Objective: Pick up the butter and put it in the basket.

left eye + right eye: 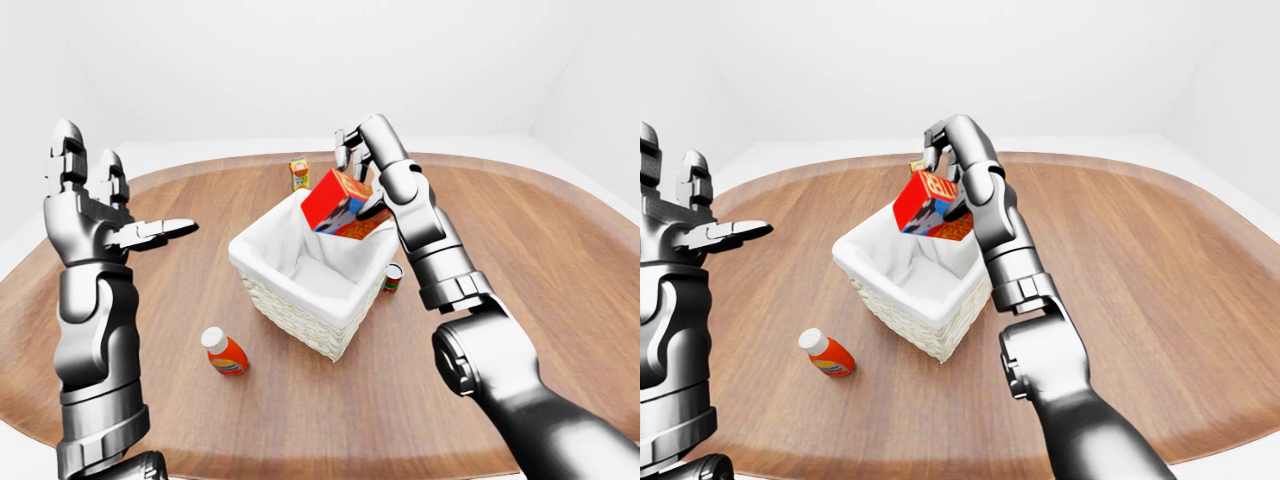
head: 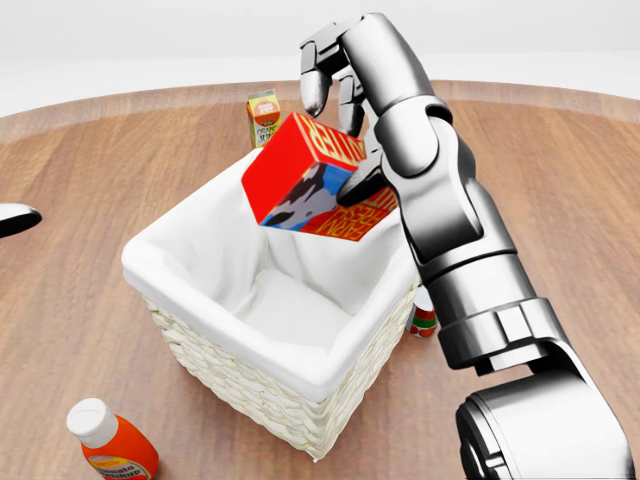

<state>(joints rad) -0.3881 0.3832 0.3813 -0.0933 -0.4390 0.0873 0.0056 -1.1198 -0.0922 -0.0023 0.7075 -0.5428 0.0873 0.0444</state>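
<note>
Butter (image 2: 310, 185): tilted, above basket (image 2: 215, 385) rim | right hand (image 2: 345, 75): fingers (image 2: 315, 85) closed round butter | left hand (image 1: 95, 205): raised, fingers spread, holding nothing, over bench (image 1: 560, 260)

light: bright, even | shadows: faint, soft | focus: sharp | glare: none

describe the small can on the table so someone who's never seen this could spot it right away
Start from the white-lined wicker basket in the middle of the round wooden table. The can stands on the table against the basket's right side in the left-eye view, just left of the right arm. It is the only small can: the juice carton stands beyond the basket, the orange bottle lies lower left.
</note>
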